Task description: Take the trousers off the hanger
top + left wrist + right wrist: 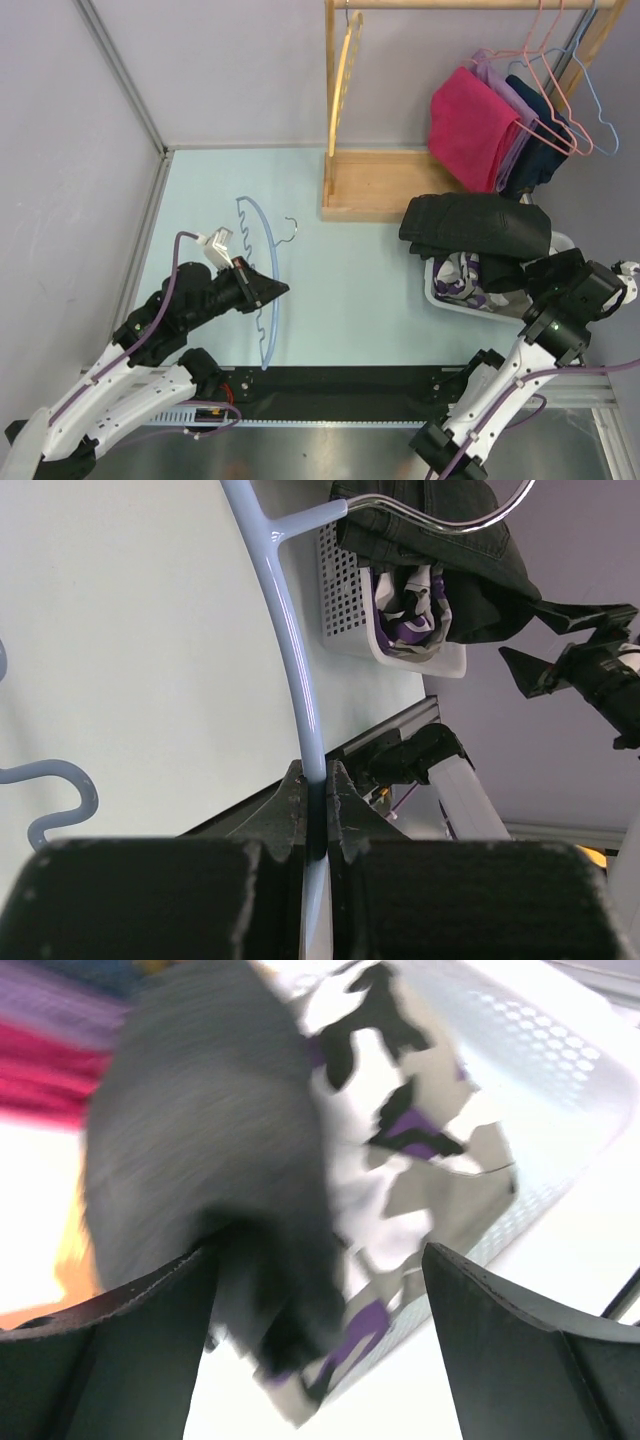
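Left pincer (315,785): closed hard on the thin bar of the hanger, which runs straight out between the two black fingers in the left wrist view.
Hanger (262,300): light blue and bare, with no cloth on it. Its long axis runs near to far across the surface (350,290), and the metal hook (290,230) is on the long side, between the ends, pointing right. It is held well above the surface.
Right pincer (320,1260): jaws spread wide and gripping nothing. Its wrist view is blurred, with dark cloth hanging close to the left finger and patterned cloth behind the gap.
Trousers (478,225): a dark, folded bundle, off the hanger, lying on top of the basket's contents. Its long axis runs left to right in the top view.
Key relation: the trousers lie just ahead of the right pincer, on its far-left side. They are well apart from the left pincer, away across the surface to its right. The right arm is plainly the nearer one, so any further handling of the trousers would probably fall to it.
Basket (437,292): white and perforated, at the right edge of the surface. It holds a purple-and-white patterned garment (400,1160) under the trousers.
Rack (375,185): wooden, at the far side, with pink and purple garments hung on it, well clear of both arms.
Progress: trousers and hanger are parted, so the task looks essentially done. What seems left is drawing the right arm back and setting the hanger down.
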`<state>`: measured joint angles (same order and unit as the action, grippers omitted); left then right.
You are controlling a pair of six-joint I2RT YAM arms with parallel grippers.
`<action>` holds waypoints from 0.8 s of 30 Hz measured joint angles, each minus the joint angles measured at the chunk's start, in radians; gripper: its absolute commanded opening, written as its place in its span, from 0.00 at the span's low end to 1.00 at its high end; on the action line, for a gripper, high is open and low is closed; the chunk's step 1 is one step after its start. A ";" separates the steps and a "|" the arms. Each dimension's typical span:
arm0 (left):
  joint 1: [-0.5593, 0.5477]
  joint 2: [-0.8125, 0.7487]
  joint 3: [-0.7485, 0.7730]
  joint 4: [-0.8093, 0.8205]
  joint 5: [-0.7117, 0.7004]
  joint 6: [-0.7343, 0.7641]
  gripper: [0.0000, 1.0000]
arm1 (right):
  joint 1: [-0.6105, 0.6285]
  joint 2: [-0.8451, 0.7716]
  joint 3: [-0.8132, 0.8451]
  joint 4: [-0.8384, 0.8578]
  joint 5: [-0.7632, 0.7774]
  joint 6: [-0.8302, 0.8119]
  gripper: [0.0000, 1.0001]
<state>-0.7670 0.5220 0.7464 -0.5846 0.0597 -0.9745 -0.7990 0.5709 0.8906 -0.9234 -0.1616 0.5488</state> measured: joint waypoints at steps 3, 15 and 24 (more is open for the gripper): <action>0.000 -0.002 0.000 0.004 0.005 0.000 0.00 | 0.047 -0.040 0.051 -0.040 -0.001 0.002 0.88; 0.000 -0.048 0.019 0.000 0.021 0.000 0.00 | 0.145 -0.042 0.252 -0.173 -0.068 -0.062 0.84; 0.000 -0.047 0.045 -0.002 -0.005 -0.001 0.00 | 0.233 0.013 0.342 -0.161 -0.267 -0.109 0.79</action>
<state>-0.7670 0.4747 0.7914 -0.5865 0.0547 -0.9756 -0.5663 0.5838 1.2327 -1.0847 -0.4290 0.4400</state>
